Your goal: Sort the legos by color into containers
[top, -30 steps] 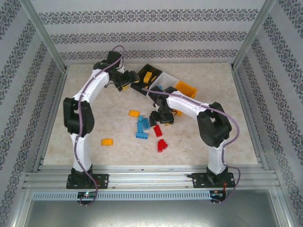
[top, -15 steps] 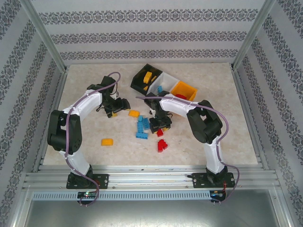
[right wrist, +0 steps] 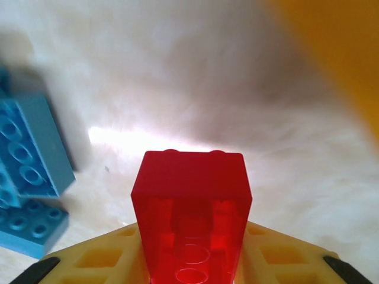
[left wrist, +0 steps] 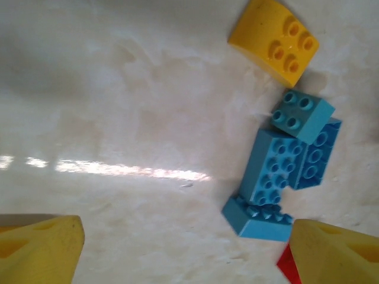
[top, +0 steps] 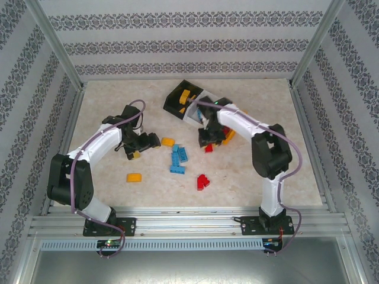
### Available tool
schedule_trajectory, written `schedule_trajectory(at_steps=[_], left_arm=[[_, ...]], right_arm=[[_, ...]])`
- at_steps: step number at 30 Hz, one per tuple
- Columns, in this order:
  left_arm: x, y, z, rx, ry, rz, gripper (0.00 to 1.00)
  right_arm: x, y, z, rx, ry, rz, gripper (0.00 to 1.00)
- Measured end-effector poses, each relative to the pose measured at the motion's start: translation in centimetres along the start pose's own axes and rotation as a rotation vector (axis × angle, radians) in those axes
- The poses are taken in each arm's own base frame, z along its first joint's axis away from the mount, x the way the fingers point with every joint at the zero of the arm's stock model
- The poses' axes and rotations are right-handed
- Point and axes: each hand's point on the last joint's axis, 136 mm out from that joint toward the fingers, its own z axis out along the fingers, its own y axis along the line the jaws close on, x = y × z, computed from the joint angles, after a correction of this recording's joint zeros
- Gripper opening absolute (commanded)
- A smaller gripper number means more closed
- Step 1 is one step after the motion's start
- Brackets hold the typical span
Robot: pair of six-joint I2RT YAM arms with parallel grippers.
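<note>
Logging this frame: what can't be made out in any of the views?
- Top view: the right arm covers most of the white plastic bin; its contents are partly hidden.
- Right wrist view: beyond the held red plastic brick, an orange blur, likely the orange plastic bin, is too unfocused for detail.
- Left wrist view: a red piece is cut off by a yellow finger and the bottom edge.

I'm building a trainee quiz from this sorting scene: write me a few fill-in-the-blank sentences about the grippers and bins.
1. The right gripper is shut on a ___ brick.
2. The left gripper is wide ___, holding nothing.
3. The black bin holds ___ bricks.
Missing words: red; open; yellow.
</note>
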Motion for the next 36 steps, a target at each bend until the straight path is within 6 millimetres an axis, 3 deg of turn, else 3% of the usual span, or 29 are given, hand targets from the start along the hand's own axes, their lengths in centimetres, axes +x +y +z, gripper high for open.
schedule_trajectory(at_steps=[4, 8, 12, 17, 20, 26, 31, 36], left_arm=[[-0.7, -1.7, 1.2, 0.124, -0.015, -0.127, 0.95], [-2.0, -3.6, 1.3, 0.226, -0.046, -0.228, 1.00], [-3.5, -5.2, 1.0, 0.305, -0.080, -0.293, 1.00], [-4.6, -5.8, 2.4, 0.344, -0.065, -0.401, 1.00], [-4.7, -5.8, 3.6, 0.340, -0.046, -0.469, 1.00], [-4.6, -5.5, 5.7, 0.307, -0.006, -0.589, 1.00], [-4.8, -5.4, 6.7, 0.284, -0.006, -0.695, 0.99], [-6.0, -5.3, 8.2, 0.272, -0.010, -0.798, 0.84]], right_arm=[[-4.5, -3.9, -4.6, -0.033, -0.147, 0.145, 0.36], [-7.2, -8.4, -6.7, -0.055, -0.225, 0.308, 0.36], [-9.6, -11.5, -6.7, -0.058, -0.249, 0.404, 0.38], [-11.8, -12.2, -3.9, -0.055, -0.216, 0.431, 0.53], [-11.9, -12.4, -2.7, -0.050, -0.192, 0.439, 0.61], [-11.4, -12.4, -3.5, -0.052, -0.206, 0.436, 0.63], [-8.6, -12.2, -5.0, -0.056, -0.219, 0.436, 0.63], [-5.5, -11.3, -6.0, -0.073, -0.240, 0.429, 0.63]])
